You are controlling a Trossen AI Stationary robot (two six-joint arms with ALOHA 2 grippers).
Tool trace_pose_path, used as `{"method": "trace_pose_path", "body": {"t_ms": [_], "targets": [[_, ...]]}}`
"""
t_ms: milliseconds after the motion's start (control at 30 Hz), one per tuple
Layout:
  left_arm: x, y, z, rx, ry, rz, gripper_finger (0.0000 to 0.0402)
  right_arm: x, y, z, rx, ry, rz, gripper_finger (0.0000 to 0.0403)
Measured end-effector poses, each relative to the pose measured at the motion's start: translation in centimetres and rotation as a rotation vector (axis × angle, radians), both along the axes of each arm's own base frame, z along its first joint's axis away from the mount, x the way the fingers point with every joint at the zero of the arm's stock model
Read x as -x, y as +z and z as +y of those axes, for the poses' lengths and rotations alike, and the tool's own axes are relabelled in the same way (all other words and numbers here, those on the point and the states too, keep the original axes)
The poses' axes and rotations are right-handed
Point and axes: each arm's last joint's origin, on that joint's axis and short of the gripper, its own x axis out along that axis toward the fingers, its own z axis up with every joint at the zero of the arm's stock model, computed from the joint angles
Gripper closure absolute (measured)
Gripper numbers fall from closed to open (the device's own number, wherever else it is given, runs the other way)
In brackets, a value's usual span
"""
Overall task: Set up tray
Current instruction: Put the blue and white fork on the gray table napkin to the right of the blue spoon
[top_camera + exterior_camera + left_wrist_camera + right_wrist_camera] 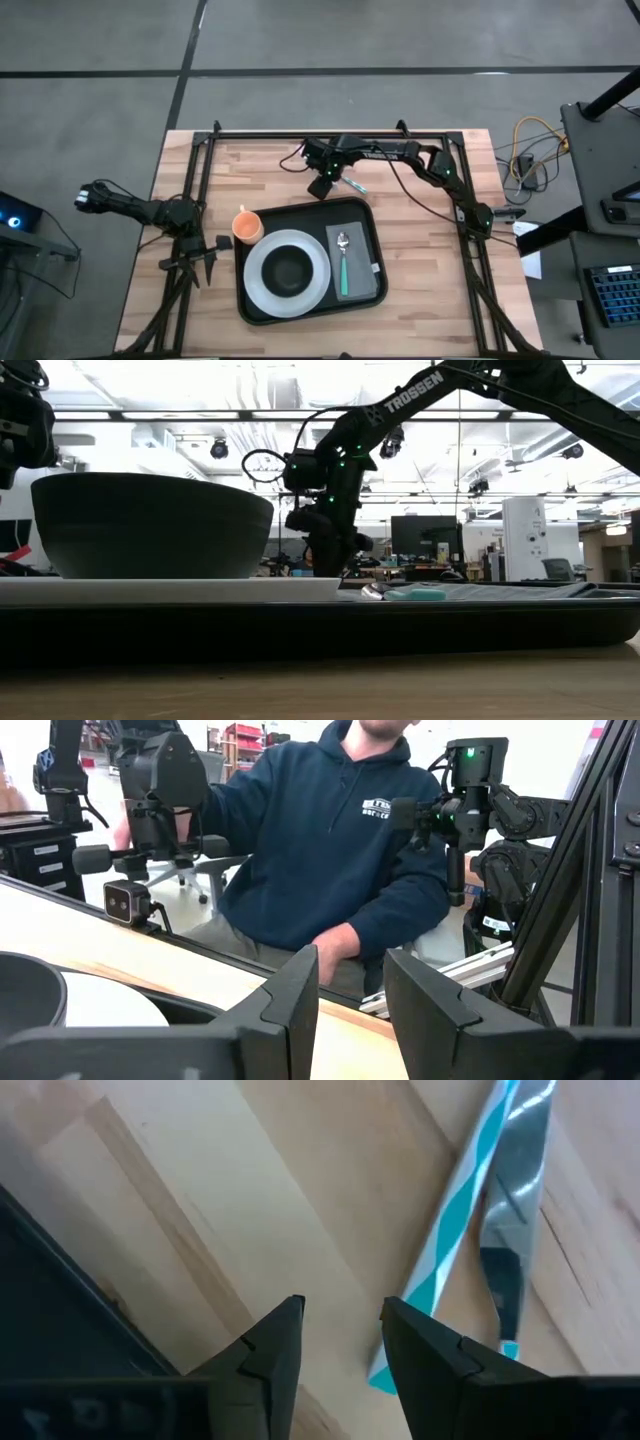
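Wooden table (420, 300). Right gripper (340, 1330), fingers partly apart and empty, hovers beside a teal-handled utensil (470, 1230) behind the tray (362, 209). A good pick likely means centring both fingers astride the handle before closing. Left gripper (350, 990) waits open, holding nothing, left of the tray.

A light wooden table (420, 300) is filling the frame's centre, carrying the black tray (362, 208) lower centre and teal-handled cutlery (355, 186) lying just above the tray
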Motion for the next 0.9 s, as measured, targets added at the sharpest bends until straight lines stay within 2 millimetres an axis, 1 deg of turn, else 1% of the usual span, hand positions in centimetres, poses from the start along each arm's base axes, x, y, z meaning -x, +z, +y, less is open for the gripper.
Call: {"method": "trace_pose_path", "body": {"t_ms": [200,400,667,800,900], "targets": [[0.0,0.0,0.0,0.000,0.000,0.001,0.0304,0.7,-0.1,-0.8,-0.028,-0.033,0.027,0.0275],[0.0,0.0,0.0,0.000,0.000,0.000,0.0304,1.3,-0.2,-1.0,-0.053,-0.045,0.074,0.0277],[0.0,0.0,0.0,0.000,0.000,0.000,0.0304,1.8,-0.1,-1.9,-0.069,-0.063,0.083,0.0275],[0.0,0.0,0.0,0.000,0.000,0.000,0.0304,1.7,0.5,-2.4,-0.085,-0.056,0.054,0.0275],[0.0,0.0,0.0,0.000,0.000,0.000,0.0304,1.5,1.5,-2.7,-0.077,-0.052,0.039,0.0275]]}}
